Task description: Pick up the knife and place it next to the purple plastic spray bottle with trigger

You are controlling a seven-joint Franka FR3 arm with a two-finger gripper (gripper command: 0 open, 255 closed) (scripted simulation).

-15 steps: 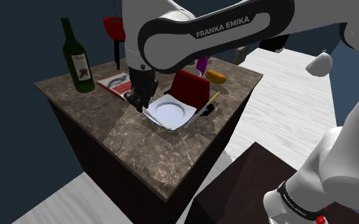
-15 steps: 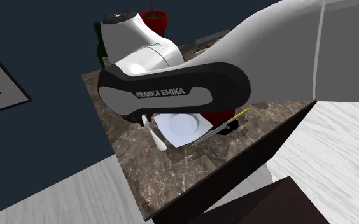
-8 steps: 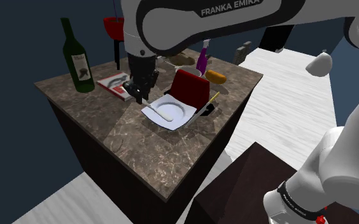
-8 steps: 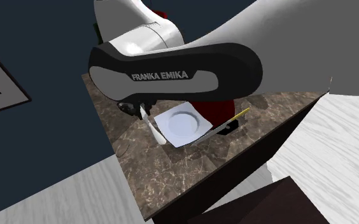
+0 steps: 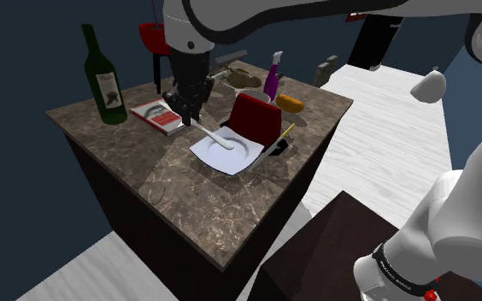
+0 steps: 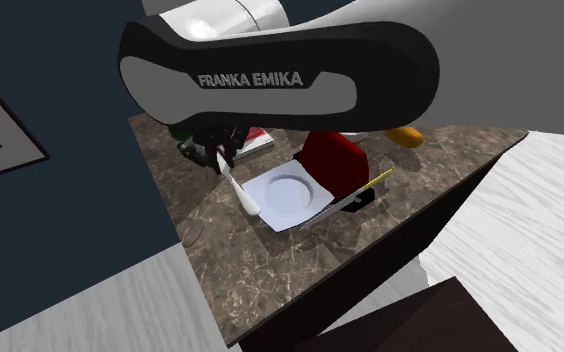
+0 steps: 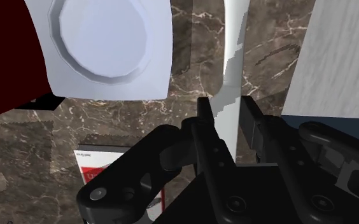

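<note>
Knife [image 5: 214,136], drawn plain white, long and thin, hangs slanted from the gripper [image 5: 188,109], with its free end over the white plate [image 5: 209,157] on the marbled counter [image 5: 196,205]. The black fingers are clamped on one end of it. It looks stiff, light and smooth, so this end grip may let it swing or slip; a hold nearer the middle would likely steady it. The purple spray bottle [image 5: 271,79] stands beyond a red object [image 5: 256,120], well apart from the knife
</note>
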